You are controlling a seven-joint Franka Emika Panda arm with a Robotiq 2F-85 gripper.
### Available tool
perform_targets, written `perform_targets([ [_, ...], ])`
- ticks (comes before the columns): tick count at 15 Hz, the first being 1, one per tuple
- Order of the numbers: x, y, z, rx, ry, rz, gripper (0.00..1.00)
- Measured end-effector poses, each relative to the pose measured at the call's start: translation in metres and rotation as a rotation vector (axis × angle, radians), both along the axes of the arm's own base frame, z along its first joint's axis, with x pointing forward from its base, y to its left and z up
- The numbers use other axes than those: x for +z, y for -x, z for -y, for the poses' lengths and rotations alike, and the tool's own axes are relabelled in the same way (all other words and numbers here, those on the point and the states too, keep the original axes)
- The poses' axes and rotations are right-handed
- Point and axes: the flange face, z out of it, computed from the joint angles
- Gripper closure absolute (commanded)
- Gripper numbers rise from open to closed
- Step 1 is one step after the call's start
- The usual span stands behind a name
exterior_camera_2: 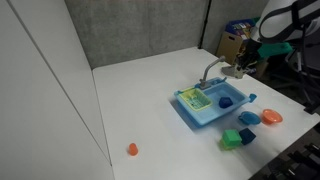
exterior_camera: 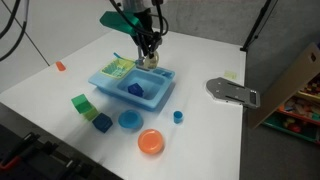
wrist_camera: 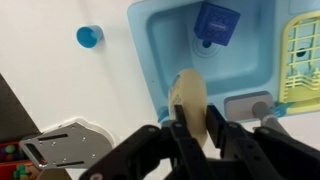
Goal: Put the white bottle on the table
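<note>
Though already gripped, counts as only half done. In an exterior view, finds the black two-finger gripper [exterior_camera: 148,56] above the back rim of the light-blue plastic toy sink basin [exterior_camera: 160,97]. In an exterior view, puts the gripper [exterior_camera_2: 241,68] over the basin's far end, grasp too small to judge. In the wrist view, shows the fingers clamped on the small cream rounded toy bottle [wrist_camera: 188,95], basin directly below, flat white tabletop [wrist_camera: 60,80] off to one side. Leaves the sideways carry and the set-down.
</note>
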Motion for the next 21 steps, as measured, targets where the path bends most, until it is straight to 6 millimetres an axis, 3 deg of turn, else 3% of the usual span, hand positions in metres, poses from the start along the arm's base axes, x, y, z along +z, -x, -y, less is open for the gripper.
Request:
perform_targets([
  [6, -0.005, 0.013, 0.061, -0.095, 0.029, 0.023, 0.91],
  [13, -0.026, 0.024, 0.111, -0.182, 0.048, 0.076, 0.91],
  [14, -0.028, 0.026, 0.115, -0.196, 0.046, 0.082, 0.92],
  [15, -0.03, 0.027, 0.118, -0.206, 0.036, 0.084, 0.74],
  [20, -0.032, 0.024, 0.111, -0.203, 0.005, 0.091, 0.74],
  [21, -0.032, 0.024, 0.111, -0.203, 0.005, 0.091, 0.92],
])
